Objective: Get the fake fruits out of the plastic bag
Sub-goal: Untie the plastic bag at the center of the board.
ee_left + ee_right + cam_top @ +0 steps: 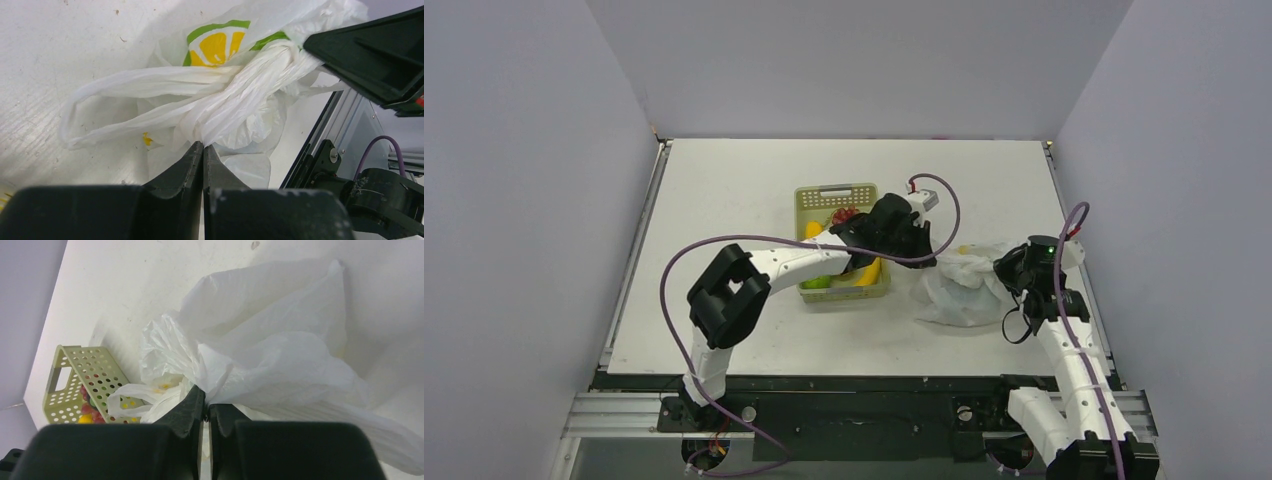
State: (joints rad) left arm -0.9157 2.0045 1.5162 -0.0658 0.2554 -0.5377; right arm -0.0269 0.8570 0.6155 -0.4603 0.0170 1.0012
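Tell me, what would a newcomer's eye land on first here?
The crumpled white plastic bag on the right side of the table stands out, pinched at opposite ends by the left gripper and the right gripper. Beside it, mid-table, a yellow-green basket holds colourful toy fruits, and the left arm reaches across it.

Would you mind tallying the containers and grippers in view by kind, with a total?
plastic bag: 1
basket: 1
grippers: 2 (left gripper, right gripper)
Total: 4
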